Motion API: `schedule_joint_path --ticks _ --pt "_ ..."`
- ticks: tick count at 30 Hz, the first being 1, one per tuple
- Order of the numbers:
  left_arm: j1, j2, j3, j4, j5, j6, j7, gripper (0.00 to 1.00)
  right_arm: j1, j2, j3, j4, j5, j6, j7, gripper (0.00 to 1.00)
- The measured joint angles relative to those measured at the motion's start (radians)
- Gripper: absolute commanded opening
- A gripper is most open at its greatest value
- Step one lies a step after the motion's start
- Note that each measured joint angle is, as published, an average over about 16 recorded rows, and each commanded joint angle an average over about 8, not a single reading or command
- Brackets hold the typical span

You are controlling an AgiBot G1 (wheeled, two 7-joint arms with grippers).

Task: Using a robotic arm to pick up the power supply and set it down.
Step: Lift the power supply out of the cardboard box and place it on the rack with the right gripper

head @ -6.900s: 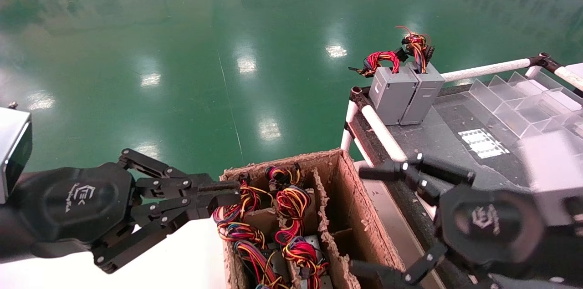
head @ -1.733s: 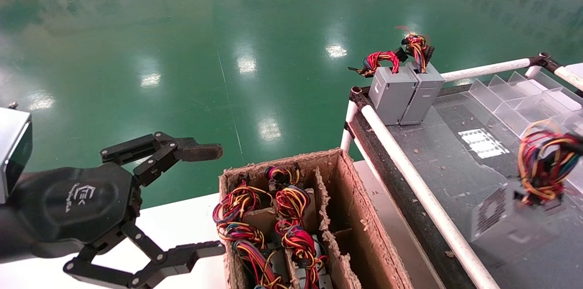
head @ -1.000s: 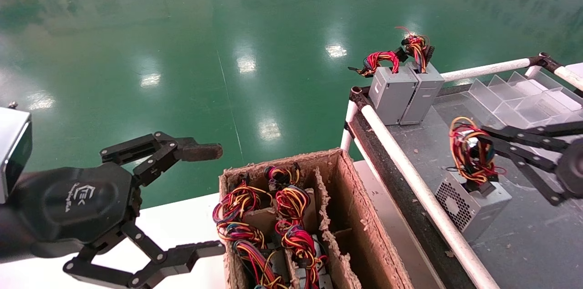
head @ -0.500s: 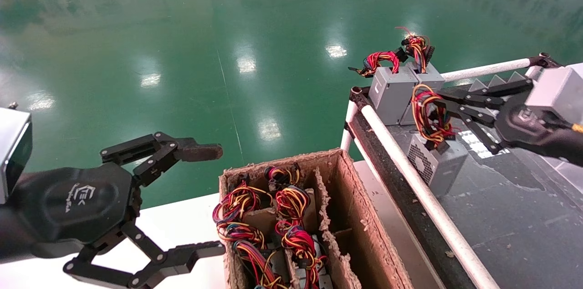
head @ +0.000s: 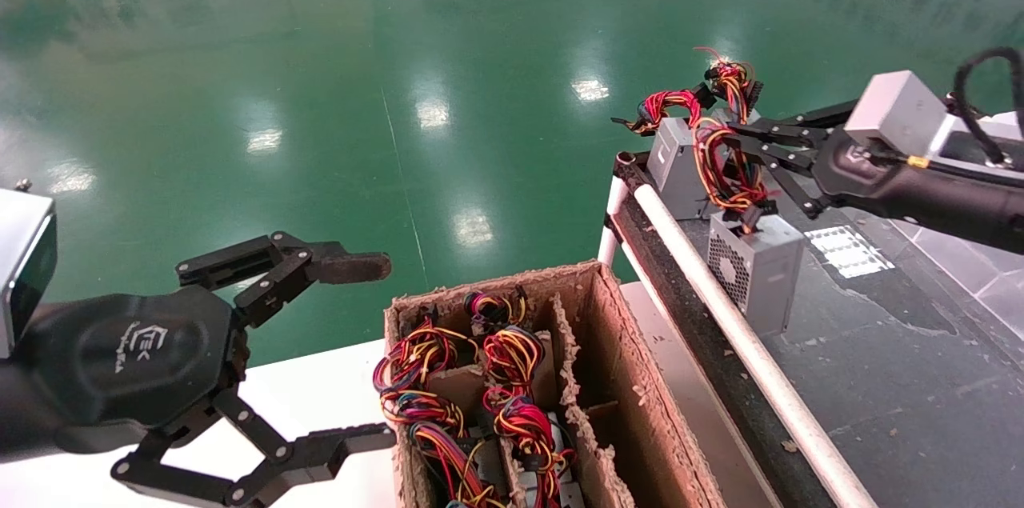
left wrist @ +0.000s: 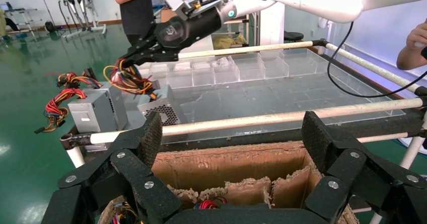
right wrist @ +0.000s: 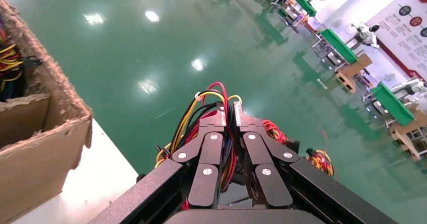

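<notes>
The power supply (head: 756, 268) is a small grey box with a perforated vent face, and a loop of red, yellow and orange wires (head: 724, 168) rises from its top. My right gripper (head: 720, 136) is shut on that wire loop, with strands pinched between its black fingertips (right wrist: 221, 114). The box hangs upright at the table's far-left edge, just in front of two joined grey boxes (head: 676, 168). I cannot tell whether its base touches the table. The left wrist view shows the power supply (left wrist: 158, 108) behind the rail. My left gripper (head: 372, 352) stands open, holding nothing, left of the cardboard box.
A torn cardboard box (head: 632, 364) with dividers holds several more wired units. A white pipe rail (head: 720, 308) borders the dark table (head: 904, 380). Clear plastic bins (left wrist: 241, 68) line the table's far side. A person (left wrist: 136, 7) stands beyond it.
My right gripper has carried the power supply by its wires across the table, away from me and leftward, up to the two joined boxes. The left arm has not moved over the last seconds.
</notes>
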Motion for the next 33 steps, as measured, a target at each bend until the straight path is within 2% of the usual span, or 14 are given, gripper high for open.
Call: schedule_joint_path --ticks 13,31,32,33 --pt "0.0 0.0 0.0 0.0 0.0 0.0 0.0 1.0 0.12 -0.098 -0.02 -0.186 -0.039 -0.005 -0.117 0.0" --pt "0.0 0.0 0.0 0.0 0.0 0.0 0.0 1.0 0.229 -0.173 -0.038 -0.415 -0.072 -0.035 -0.259 0.0" --pt "0.0 0.0 0.0 0.0 0.0 0.0 0.0 1.0 0.233 -0.175 -0.039 -0.426 -0.073 -0.038 -0.265 0.06" --pt "0.0 0.0 0.0 0.0 0.0 0.0 0.0 1.0 0.237 -0.176 -0.039 -0.437 -0.073 -0.041 -0.271 0.18"
